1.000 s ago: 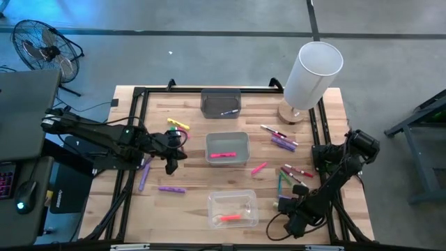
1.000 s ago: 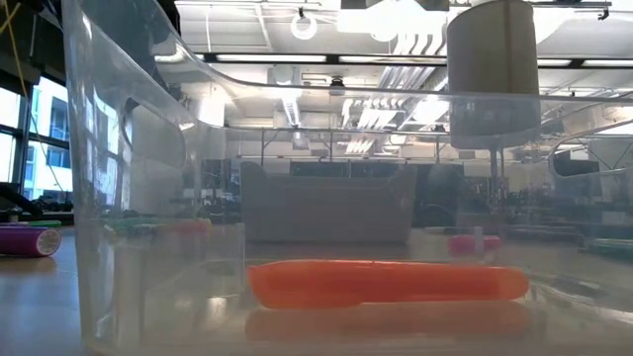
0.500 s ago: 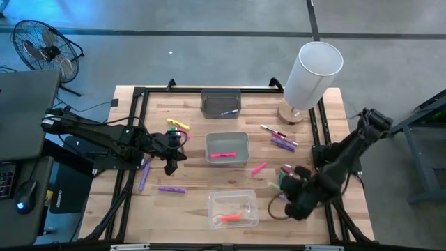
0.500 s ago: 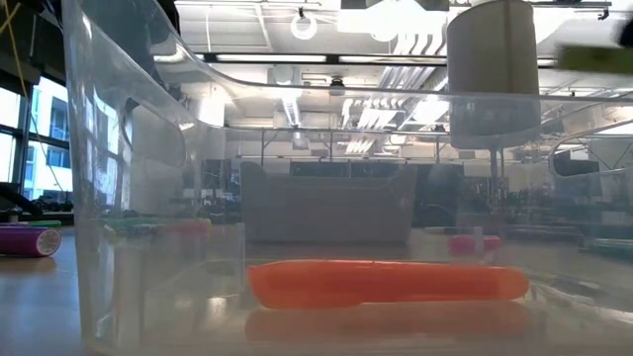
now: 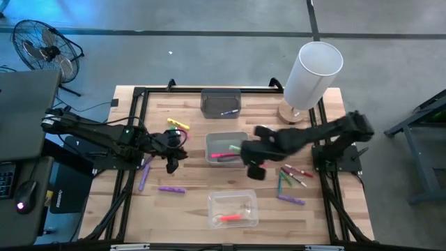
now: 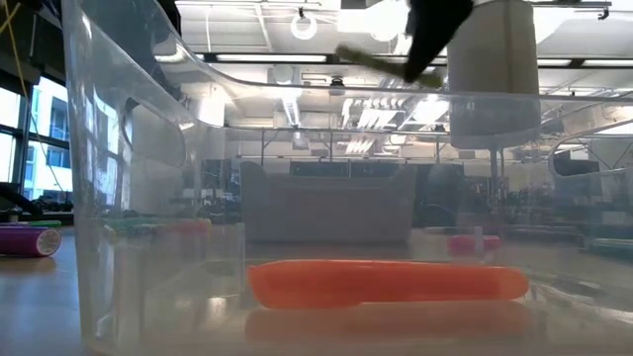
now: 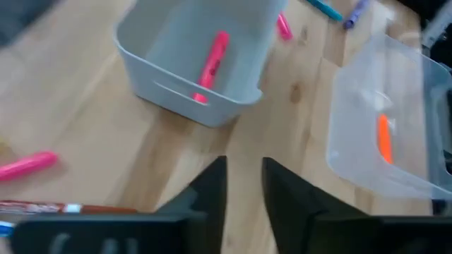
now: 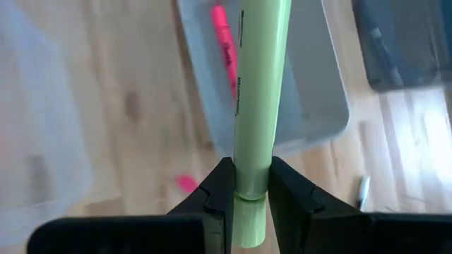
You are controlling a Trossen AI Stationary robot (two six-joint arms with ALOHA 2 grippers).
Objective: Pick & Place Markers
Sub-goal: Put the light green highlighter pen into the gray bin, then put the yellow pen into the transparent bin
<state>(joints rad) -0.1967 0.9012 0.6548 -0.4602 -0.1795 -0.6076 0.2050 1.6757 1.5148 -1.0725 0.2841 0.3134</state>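
One green marker (image 8: pixel 258 106) sits clenched between the fingers of my right pincer (image 5: pixel 245 155), held by its lower end with the long barrel reaching out ahead of me over the grey bin (image 5: pixel 241 137) in the middle of the surface (image 5: pixel 188 203). A pink marker (image 8: pixel 224 39) already lies in that bin, just beyond my fingertips. To do this drop well, I judge I should bring the whole barrel inside the bin's rim, lower it close to the floor and let go along the bin's length, so it neither bridges the wall nor bounces out. The near wall lies just below my fingers, so any descent wants care. Behind me loose markers (image 5: pixel 288 174) lie on open wood, a clear path for pulling back. The clear bin (image 5: pixel 233 209) stands to one side, well apart. My left pincer (image 7: pixel 244 185) waits on the far side of the grey bin, its fingers slightly apart and holding nothing, clear of my path.
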